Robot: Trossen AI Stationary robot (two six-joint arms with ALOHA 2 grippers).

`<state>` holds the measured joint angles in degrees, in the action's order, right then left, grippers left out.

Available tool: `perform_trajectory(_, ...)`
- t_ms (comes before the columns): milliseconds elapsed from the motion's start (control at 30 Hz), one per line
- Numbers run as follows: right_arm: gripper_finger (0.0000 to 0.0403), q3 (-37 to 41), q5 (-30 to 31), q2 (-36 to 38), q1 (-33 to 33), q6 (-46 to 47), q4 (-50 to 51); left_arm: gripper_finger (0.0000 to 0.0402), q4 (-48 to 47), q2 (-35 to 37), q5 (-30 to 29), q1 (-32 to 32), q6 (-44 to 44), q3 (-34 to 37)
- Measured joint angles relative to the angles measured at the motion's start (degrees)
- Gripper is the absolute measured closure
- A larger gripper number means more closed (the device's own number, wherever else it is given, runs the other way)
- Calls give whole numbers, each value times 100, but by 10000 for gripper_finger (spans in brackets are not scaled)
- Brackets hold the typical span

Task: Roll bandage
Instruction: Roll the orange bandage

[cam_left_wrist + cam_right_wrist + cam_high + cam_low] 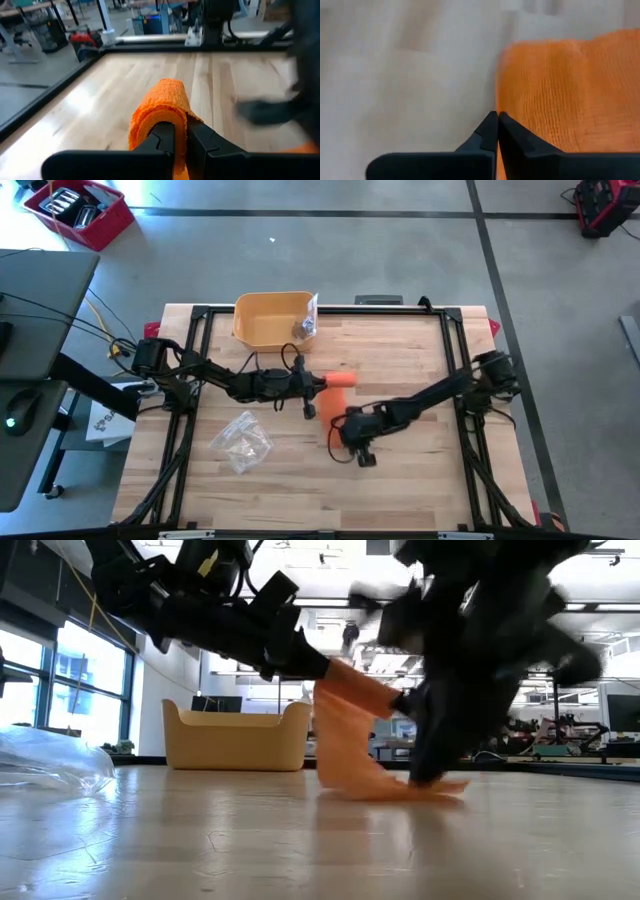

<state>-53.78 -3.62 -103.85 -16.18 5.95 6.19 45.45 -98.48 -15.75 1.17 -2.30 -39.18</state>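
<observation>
At the centre of the high view the left claw (180, 142) is pinching the half-rolled orange bandage (162, 107) above the counter (400, 480). The right claw (497, 132), pressed together, is touching the loose tail. Keeping this tail tight should help.

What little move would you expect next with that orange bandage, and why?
Probably the left gripper, shut on the rolled end of the bandage, turns to wind on more, because a loose strip hangs down to the table, where the shut right gripper is at its edge.
</observation>
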Motion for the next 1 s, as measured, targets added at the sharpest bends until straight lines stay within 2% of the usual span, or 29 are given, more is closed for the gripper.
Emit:
perform_trajectory(100,402,-8,89,562,-240,63,-47,390,-210,0,7,0,16,0)
perform_trajectory(267,403,-13,931,1543,-631,-86,-108,390,-426,0,17,40,166,0)
perform_trajectory(367,403,-22,1899,2096,-797,-247,-122,390,-414,0,172,104,225,0)
perform_trajectory(567,403,-26,3995,2824,-751,-404,66,390,-397,0,967,340,442,0)
perform_trajectory(633,403,-26,4497,2965,-628,-340,357,390,-404,0,1173,452,514,0)
perform_trajectory(733,403,-26,4940,3152,-369,-22,937,390,-406,0,1247,630,517,0)
perform_trajectory(867,403,-26,5113,3230,95,671,1968,390,-416,0,1221,778,517,0)
perform_trajectory(1000,403,-26,5508,3233,639,1897,3263,390,-674,0,925,792,517,-2)
